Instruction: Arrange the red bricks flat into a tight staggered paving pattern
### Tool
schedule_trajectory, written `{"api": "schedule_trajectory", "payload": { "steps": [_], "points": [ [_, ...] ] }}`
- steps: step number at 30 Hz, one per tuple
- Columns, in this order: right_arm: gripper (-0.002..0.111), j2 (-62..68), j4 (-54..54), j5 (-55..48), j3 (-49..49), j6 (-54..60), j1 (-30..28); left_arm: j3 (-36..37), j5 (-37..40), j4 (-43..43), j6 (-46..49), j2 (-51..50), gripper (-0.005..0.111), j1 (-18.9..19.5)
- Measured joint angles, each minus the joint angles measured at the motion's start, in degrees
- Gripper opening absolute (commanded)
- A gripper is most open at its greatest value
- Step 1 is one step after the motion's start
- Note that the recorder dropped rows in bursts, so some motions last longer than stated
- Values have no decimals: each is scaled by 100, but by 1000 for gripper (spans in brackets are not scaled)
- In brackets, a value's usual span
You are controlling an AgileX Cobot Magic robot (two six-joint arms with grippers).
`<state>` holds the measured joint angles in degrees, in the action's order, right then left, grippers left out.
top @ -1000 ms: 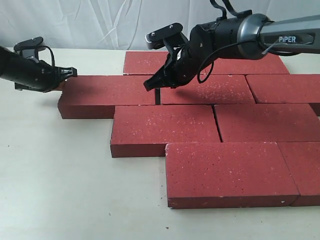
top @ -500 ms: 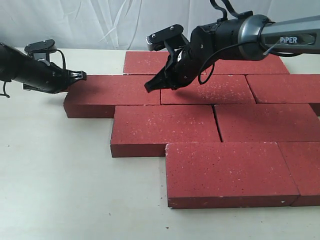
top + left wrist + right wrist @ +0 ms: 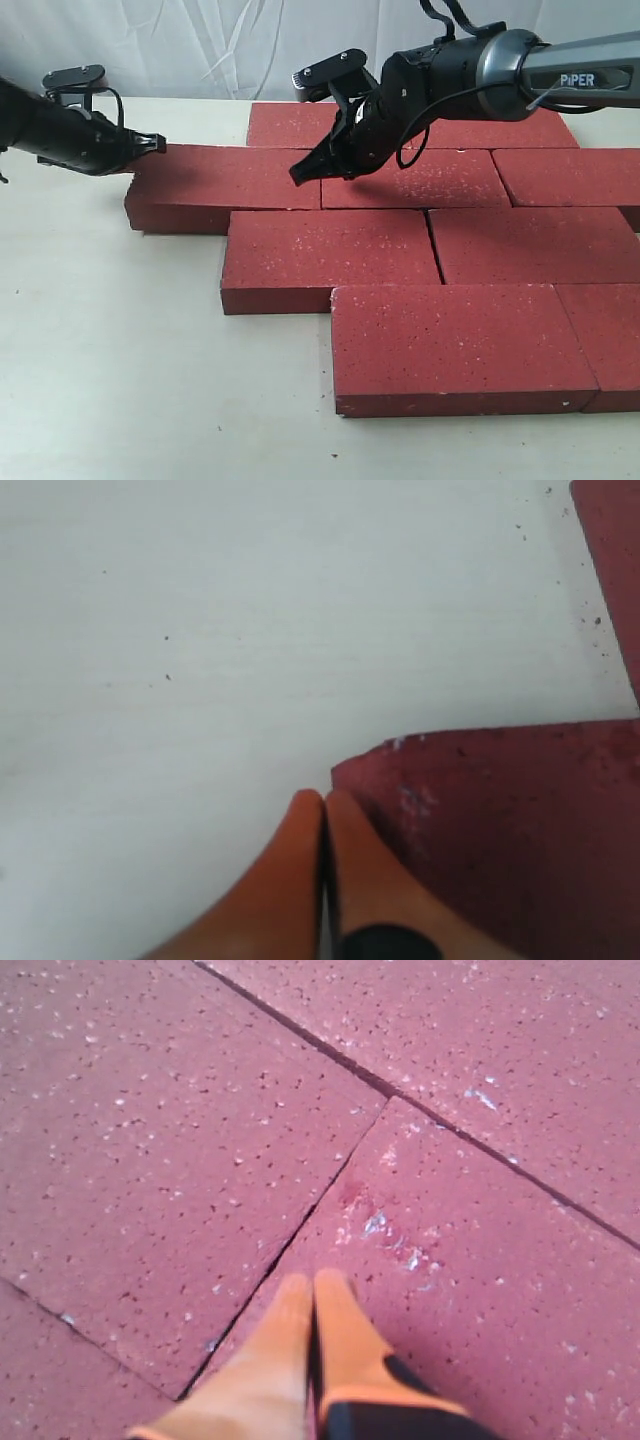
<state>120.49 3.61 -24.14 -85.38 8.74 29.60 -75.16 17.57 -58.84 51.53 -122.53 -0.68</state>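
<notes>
Several dark-red speckled bricks lie flat in staggered rows. The leftmost brick of the second row (image 3: 225, 185) sits tight against its neighbour (image 3: 415, 178). My left gripper (image 3: 156, 145) is shut and empty, its orange fingertips at that brick's far left corner (image 3: 400, 770). My right gripper (image 3: 298, 176) is shut and empty too, tips just above the narrow joint (image 3: 300, 1220) between those two bricks; in the right wrist view its fingers (image 3: 335, 1300) point along that seam.
A back row brick (image 3: 300, 122) lies behind the right gripper. Two front rows (image 3: 330, 255) (image 3: 460, 345) extend to the right edge of the exterior view. Pale tabletop (image 3: 110, 340) spreads left and front. A white cloth backdrop (image 3: 180, 45) hangs behind.
The left gripper pushed the leftmost second-row brick rightward, closing the dark gap beside the right gripper's tips. Since then the left gripper has drawn back slightly to the brick's corner. The right arm held still.
</notes>
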Motion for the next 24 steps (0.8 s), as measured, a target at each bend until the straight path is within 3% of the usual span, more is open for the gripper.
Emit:
{"api": "schedule_trajectory", "payload": {
  "steps": [14, 24],
  "points": [
    [-1, -64, -232, -298, 0, 0, 0, 0, 424, 331, -23, 67, 0, 359],
    [-1, -641, -361, -907, 0, 75, -248, 618, 546, 340, -253, 1101, 0, 795]
  ]
}}
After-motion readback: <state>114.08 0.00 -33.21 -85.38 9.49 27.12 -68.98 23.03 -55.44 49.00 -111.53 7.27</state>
